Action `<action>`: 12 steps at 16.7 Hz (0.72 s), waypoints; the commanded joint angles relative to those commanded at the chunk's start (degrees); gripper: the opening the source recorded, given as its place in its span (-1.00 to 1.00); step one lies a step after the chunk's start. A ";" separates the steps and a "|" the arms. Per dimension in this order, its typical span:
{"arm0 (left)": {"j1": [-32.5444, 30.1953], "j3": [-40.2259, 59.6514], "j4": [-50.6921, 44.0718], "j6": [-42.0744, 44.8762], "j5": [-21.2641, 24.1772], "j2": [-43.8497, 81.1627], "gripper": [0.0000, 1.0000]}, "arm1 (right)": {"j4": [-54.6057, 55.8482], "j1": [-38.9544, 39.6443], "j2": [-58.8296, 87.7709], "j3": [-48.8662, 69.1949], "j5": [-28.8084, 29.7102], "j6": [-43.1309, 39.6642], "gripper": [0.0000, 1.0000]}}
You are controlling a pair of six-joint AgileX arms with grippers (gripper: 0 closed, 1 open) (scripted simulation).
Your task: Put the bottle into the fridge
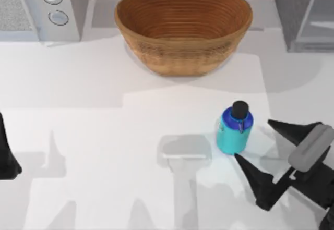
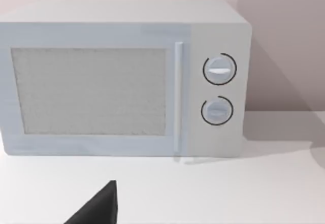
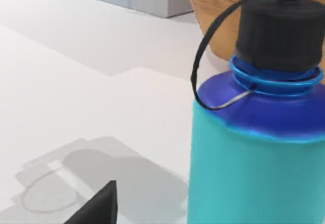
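Observation:
The turquoise bottle [image 1: 234, 130] with its dark blue shoulder, black cap and thin strap stands upright on the white table, right of the middle. Close up in the right wrist view, the bottle [image 3: 254, 158] sits just ahead of the camera. My right gripper [image 1: 253, 138] is open directly to the bottle's right, one fingertip [image 1: 271, 122] behind it and the other toward the front; neither touches it. The fridge [image 1: 308, 16], grey with a pale glassy door, stands at the back right corner. My left gripper [image 1: 6, 159] is parked at the left edge.
A large woven basket [image 1: 182, 26] stands at the back centre, behind the bottle. A light-grey appliance with two round dials [image 1: 47, 5] occupies the back left and faces the left wrist camera [image 2: 127, 82]. Open table lies between bottle and fridge.

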 joint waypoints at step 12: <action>0.00 0.00 0.00 0.00 0.00 0.00 1.00 | 5.26 3.09 -0.89 -6.33 -3.07 0.39 1.00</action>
